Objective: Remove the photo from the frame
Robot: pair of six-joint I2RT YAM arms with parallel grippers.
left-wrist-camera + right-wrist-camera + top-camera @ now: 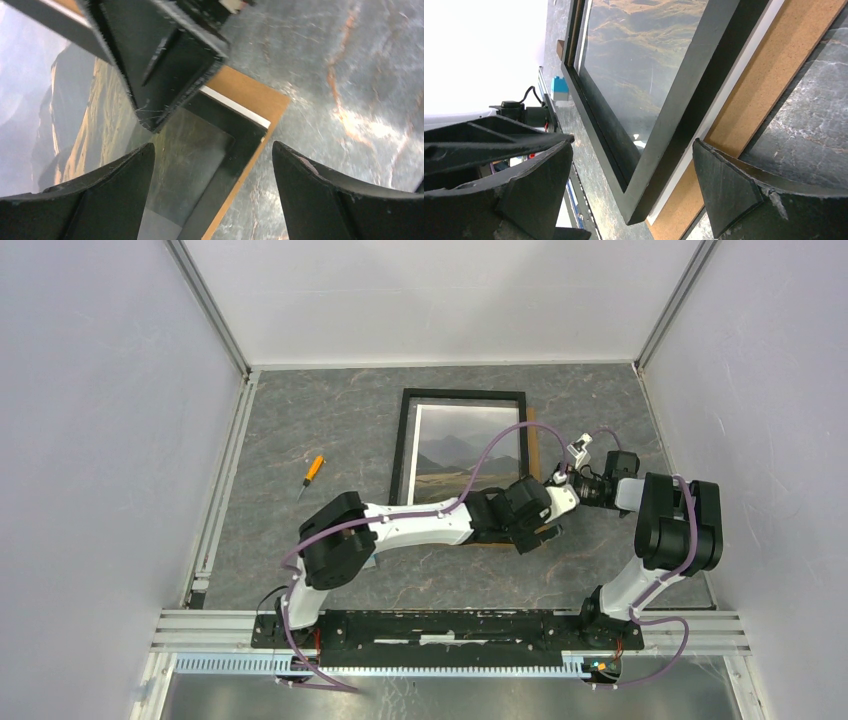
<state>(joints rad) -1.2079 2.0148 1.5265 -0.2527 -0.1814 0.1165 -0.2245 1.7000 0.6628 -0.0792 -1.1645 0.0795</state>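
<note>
The frame (pixel 403 450) lies flat mid-table, black border up. The photo (pixel 455 455) of hills and mountains shows through its glass. A brown backing board (pixel 531 450) sticks out past the frame's right side. In the left wrist view the frame's corner (pixel 245 135), the photo's white edge (pixel 235 106) and the board (pixel 250 90) lie between my open fingers (pixel 100 195). My left gripper (pixel 546 508) and right gripper (pixel 560 480) hover close together at the frame's near right corner, both open and empty. In the right wrist view the frame's corner (pixel 644 200) sits between my open fingers (pixel 729 195), beside the white edge (pixel 724 110) and the board (pixel 774 75).
An orange-handled screwdriver (pixel 314 469) lies left of the frame. A small blue block (pixel 559 87) and a small brown block (pixel 560 49) show in the right wrist view by the frame's far side. White walls enclose the table; a metal rail (pixel 450 625) runs along the near edge.
</note>
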